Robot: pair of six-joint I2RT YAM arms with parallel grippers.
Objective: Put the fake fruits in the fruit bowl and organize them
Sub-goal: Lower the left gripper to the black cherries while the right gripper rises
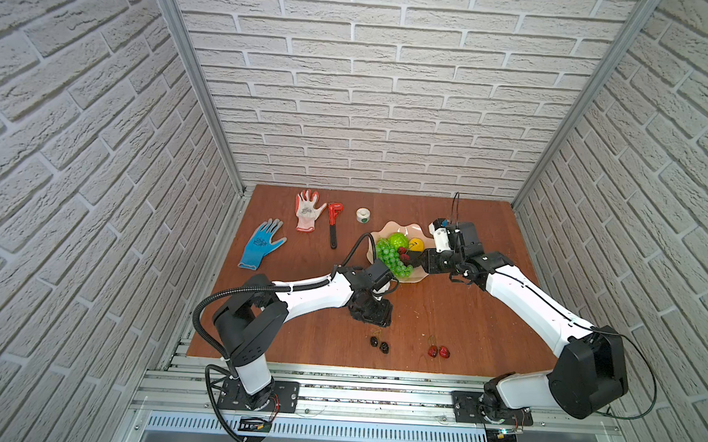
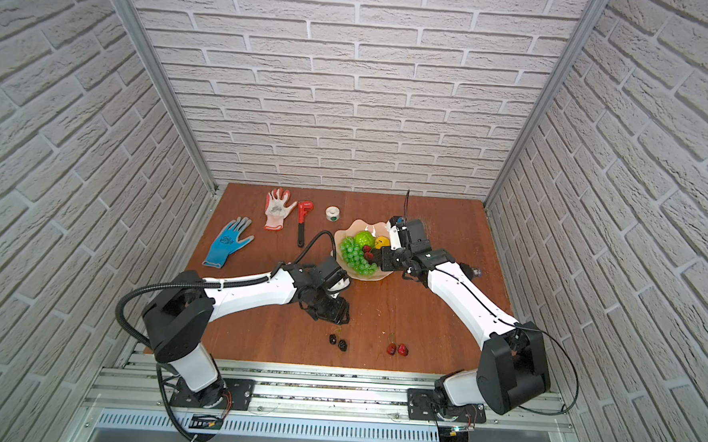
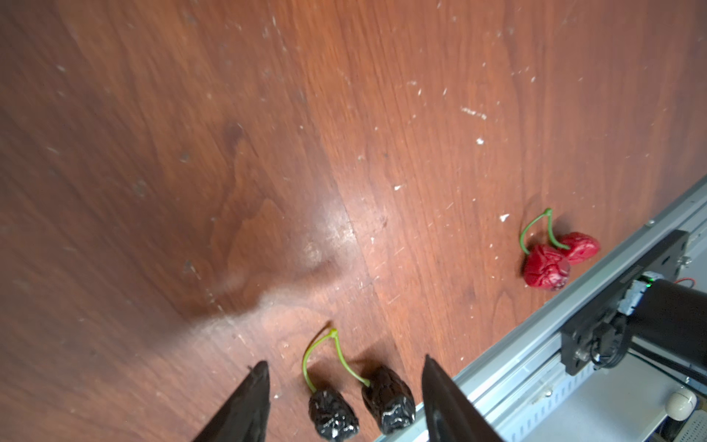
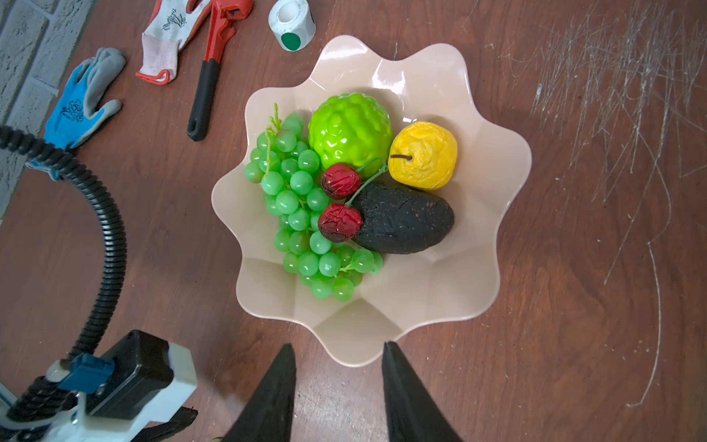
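Observation:
The pale pink fruit bowl (image 4: 497, 160) holds a green grape bunch (image 4: 298, 214), a bumpy lime-green ball (image 4: 350, 128), a yellow pear (image 4: 424, 155), a dark avocado (image 4: 405, 220) and a red cherry pair (image 4: 340, 222). My right gripper (image 4: 336, 343) hangs open and empty over the bowl's scalloped rim. On the table near the front edge lie a dark cherry pair (image 3: 333, 415) and, to its right in both top views, another red cherry pair (image 3: 547, 264). My left gripper (image 3: 344, 361) is open just above the dark pair, one finger on each side, not touching it.
At the back left lie a blue glove (image 1: 261, 244), a white and orange glove (image 1: 308, 210), a red wrench (image 1: 334, 225) and a white tape roll (image 1: 362, 215). The aluminium rail (image 1: 336, 373) runs along the table's front edge, close to both loose cherry pairs.

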